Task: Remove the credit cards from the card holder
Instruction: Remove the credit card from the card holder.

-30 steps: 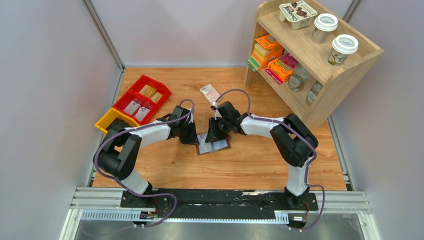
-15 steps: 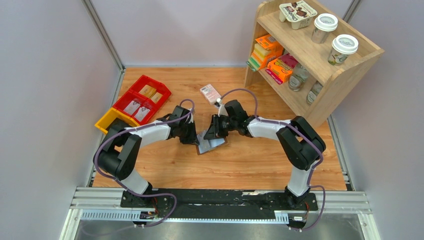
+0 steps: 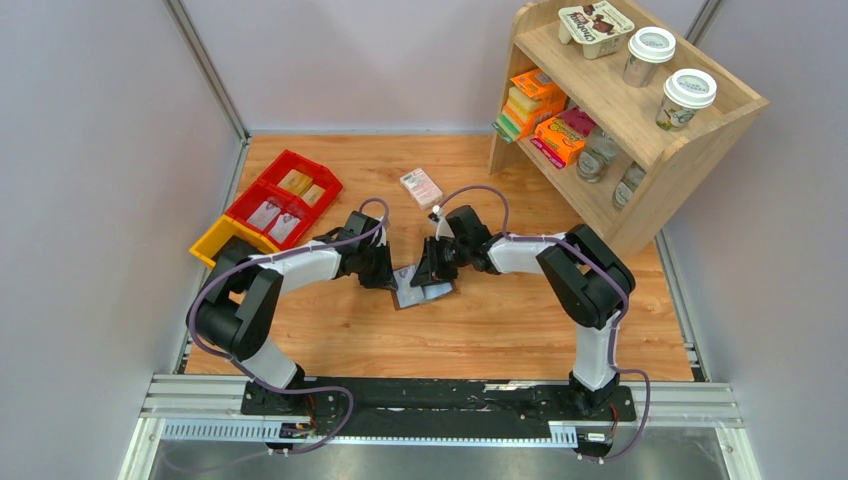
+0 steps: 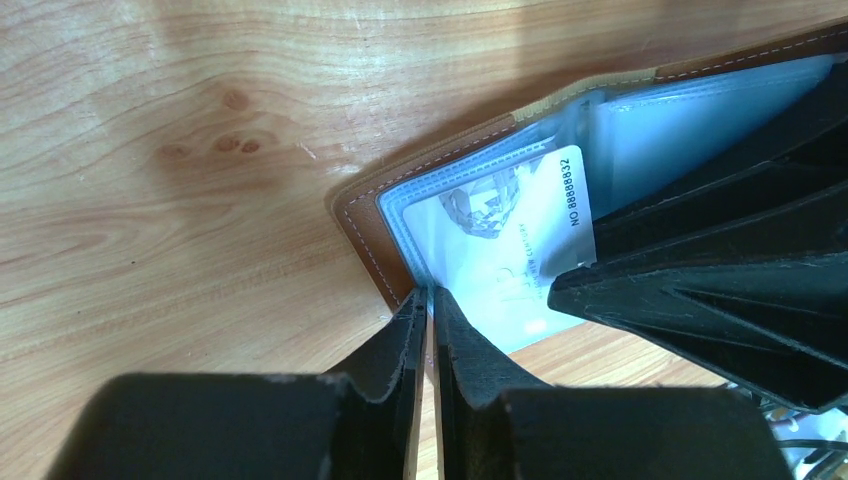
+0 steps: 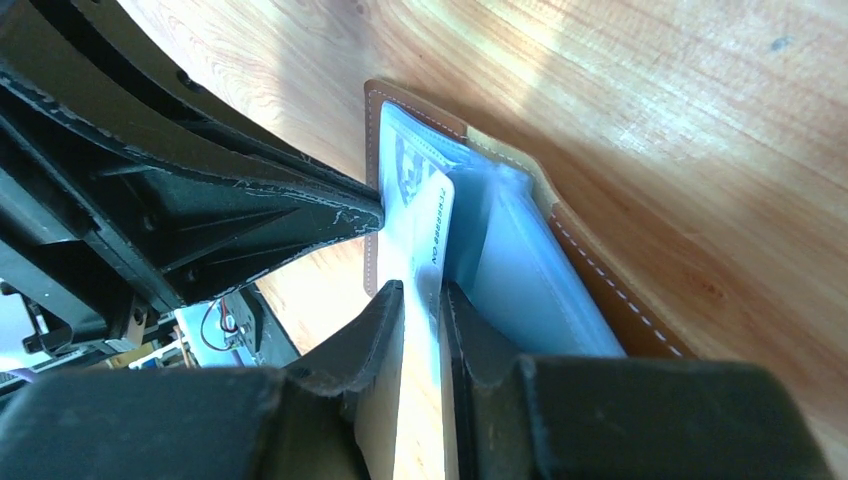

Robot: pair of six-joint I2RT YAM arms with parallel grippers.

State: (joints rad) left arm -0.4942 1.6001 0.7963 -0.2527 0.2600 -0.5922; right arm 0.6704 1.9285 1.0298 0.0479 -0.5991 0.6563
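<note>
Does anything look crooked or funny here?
Only one thing: a credit card sticks out crooked from the open card holder, partly out of its pocket. The right tool is closing on it; the left tool pinches the holder's edge.

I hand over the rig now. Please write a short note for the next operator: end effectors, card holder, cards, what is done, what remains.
Left end effector: shut, apparently pinching the corner edge of the card holder, which lies open on the table.
Right end effector: closing on a credit card that sticks out of its clear pocket.
Done: holder open.
Remaining: grip this card and pull it free, then check the other pockets; their contents are hidden.
</note>
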